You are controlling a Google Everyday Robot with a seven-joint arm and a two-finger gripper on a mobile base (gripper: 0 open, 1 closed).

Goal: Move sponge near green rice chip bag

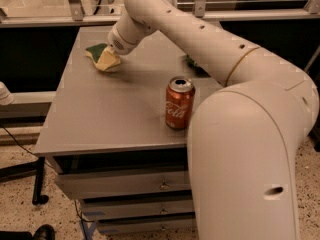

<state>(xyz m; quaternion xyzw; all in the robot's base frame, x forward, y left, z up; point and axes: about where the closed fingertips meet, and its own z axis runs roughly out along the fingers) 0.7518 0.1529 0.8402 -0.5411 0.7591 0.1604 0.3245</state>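
The sponge (pixel 103 59), dark green over pale yellow foam, rests at the table's far left, on the grey tabletop (pixel 115 114). My gripper (pixel 113 50) sits at its right end and is closing on it; the wrist hides most of the fingers. The green rice chip bag (pixel 192 62) lies at the far right of the table. Only a small dark-green edge of it shows behind my arm. The sponge is well to the left of the bag.
A red cola can (pixel 179 103) stands upright near the table's front right. My large white arm (pixel 240 134) covers the right side of the table. Drawers (pixel 125 184) sit under the top. A glass railing (pixel 50 4) runs behind.
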